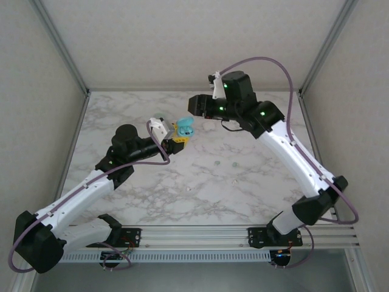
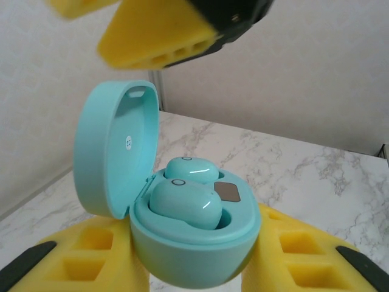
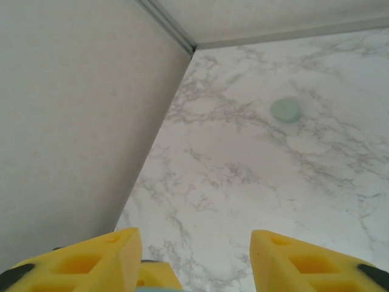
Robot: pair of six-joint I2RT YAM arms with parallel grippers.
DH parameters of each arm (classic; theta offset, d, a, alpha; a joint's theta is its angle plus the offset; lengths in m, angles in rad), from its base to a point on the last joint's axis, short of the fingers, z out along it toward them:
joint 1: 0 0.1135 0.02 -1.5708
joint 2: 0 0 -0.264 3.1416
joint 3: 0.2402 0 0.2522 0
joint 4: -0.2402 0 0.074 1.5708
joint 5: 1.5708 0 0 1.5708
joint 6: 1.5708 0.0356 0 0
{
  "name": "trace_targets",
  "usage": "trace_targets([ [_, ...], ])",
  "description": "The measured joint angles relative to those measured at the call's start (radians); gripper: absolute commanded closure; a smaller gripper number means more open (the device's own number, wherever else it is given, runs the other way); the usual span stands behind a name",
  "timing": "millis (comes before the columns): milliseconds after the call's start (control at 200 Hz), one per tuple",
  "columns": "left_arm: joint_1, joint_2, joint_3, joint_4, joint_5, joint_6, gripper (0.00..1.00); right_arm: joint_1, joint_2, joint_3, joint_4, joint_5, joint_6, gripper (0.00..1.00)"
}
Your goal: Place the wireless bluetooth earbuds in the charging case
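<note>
1. The charging case [image 2: 194, 249] is mint green and rounded. Its lid is hinged open and stands up at the left of the left wrist view.
2. Two wireless bluetooth earbuds [image 2: 185, 204] sit side by side in the case's wells, next to a small grey panel [image 2: 226, 191]. They are glossy mint pebbles, each with a small ring mark on top.
3. The left claw [image 1: 178, 137] grips the case's base between its yellow fingers [image 2: 292, 258], left of centre in the top view, over the marbled worktop [image 1: 243, 182].
4. The right claw [image 3: 194, 261] has its yellow fingers spread apart, with worktop showing between them. In the top view it sits just up and right of the case.
</note>
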Motion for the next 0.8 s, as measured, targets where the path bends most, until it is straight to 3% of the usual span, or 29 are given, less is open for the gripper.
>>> trace_targets([
  [220, -0.004, 0.000, 0.010, -0.013, 0.004, -0.001, 0.75, 0.000, 0.086, 0.044, -0.064, -0.104, -0.002, 0.46],
  [446, -0.006, -0.001, 0.011, -0.004, -0.018, -0.008, 0.75, -0.005, 0.023, -0.061, -0.047, -0.204, 0.005, 0.44],
  [801, -0.011, -0.003, 0.011, 0.036, -0.018, -0.040, 0.74, -0.098, -0.164, -0.396, 0.270, -0.446, 0.211, 0.37],
])
